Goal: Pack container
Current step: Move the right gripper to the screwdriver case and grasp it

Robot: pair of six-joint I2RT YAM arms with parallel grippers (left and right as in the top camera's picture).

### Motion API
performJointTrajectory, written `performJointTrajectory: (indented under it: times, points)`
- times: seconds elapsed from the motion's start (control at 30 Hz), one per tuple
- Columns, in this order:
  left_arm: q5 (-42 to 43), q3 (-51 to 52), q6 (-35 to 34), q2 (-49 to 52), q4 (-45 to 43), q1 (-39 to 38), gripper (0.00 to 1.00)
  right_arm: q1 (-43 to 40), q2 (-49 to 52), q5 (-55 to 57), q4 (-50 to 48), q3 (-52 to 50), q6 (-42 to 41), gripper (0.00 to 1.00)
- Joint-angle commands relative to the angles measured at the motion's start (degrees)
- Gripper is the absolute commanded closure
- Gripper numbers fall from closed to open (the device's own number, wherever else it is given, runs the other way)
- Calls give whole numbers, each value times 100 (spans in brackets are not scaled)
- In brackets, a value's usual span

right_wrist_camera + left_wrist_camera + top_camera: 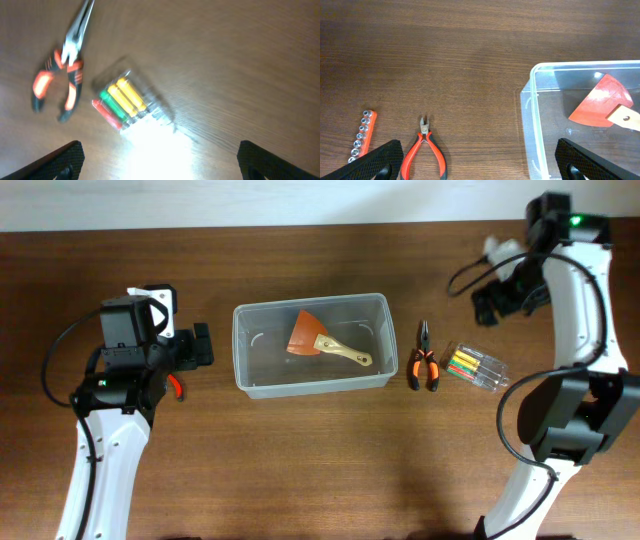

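The clear plastic container (262, 360) stands mid-table. In it lies an orange scraper (306, 335) with a wooden handle. My left gripper (203, 347) is open and empty, just left of the container. In the left wrist view its fingers (480, 170) straddle bare wood and the container's wall (532, 105), and the scraper (600, 102) shows inside. My right gripper (490, 302) is open and empty, raised at the far right. In the blurred right wrist view its fingers (160, 165) hang over the table near a clear case of coloured screwdrivers (122, 102).
Orange-and-black long-nose pliers (424, 360) and the screwdriver case (476, 367) lie right of the container. The pliers also show in the right wrist view (60, 80). Red-handled cutters (424, 150) and an orange socket rail (362, 137) lie left of the container, under my left arm.
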State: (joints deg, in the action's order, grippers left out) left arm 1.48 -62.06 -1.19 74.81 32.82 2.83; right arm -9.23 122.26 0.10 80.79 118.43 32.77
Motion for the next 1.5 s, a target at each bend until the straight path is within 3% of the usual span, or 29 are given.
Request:
performJointTrajectory:
  times: [0.0, 0.13, 0.43, 0.93, 1.13, 1.33, 1.47]
  points:
    - [-42, -103, -52, 42, -17, 33, 1, 70, 92, -87, -26, -621, 1543, 1]
    - [-42, -103, -50, 42, -17, 33, 1, 66, 92, -66, -164, -1211, 2063, 1]
    - [-42, -103, -52, 42, -17, 33, 1, 48, 92, 203, -1440, -2138, 2061, 1]
    - [-42, -103, -52, 42, -17, 33, 1, 50, 138, 105, -2057, -2924, 2055, 0]
    - [-42, -103, -52, 42, -17, 33, 1, 48, 313, 24, -2284, -3154, 1897, 8]
    - [-42, -103, -52, 42, -17, 33, 1, 48, 321, 92, -2339, -3154, 1558, 24]
    - [-42, -103, -52, 42, -17, 33, 1, 48, 321, 238, -2341, -3154, 1169, 25]
